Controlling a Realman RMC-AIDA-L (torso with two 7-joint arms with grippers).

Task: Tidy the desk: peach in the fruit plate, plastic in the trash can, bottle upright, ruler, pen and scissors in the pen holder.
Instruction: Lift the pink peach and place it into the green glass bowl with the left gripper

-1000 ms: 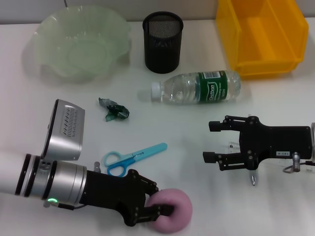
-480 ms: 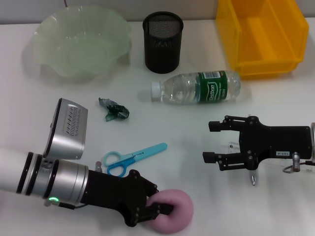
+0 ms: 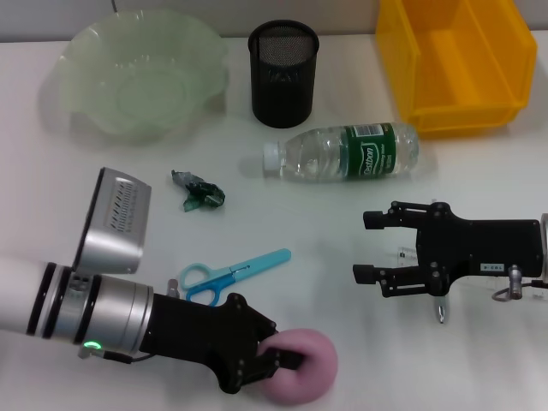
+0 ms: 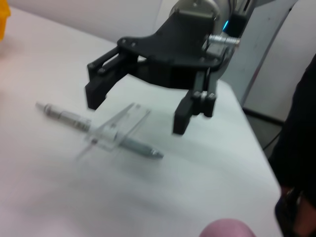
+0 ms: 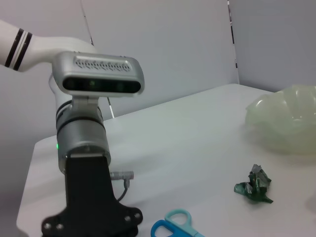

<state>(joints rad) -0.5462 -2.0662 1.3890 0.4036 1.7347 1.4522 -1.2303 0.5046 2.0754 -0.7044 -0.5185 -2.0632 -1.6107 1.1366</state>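
- A plain white surface (image 3: 282, 223) fills the head view, evenly lit and matte.
- Behind it, in the right wrist view, a pale grey wall (image 5: 163, 44) with two thin vertical seams (image 5: 232, 39).
- Left wrist view: light wall panels (image 4: 296, 64) past the surface's far edge, darker floor (image 4: 264, 133) below.

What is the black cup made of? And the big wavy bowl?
The black cup looks like metal mesh: tiny holes show along its inside wall. The wavy bowl seems to be pale green frosted glass or plastic; light passes through it, but I can't tell which.

Bottle (image 3: 342, 152) lies before the pen holder (image 3: 283, 74) (scissors (image 3: 229, 276) nearer, leftward).
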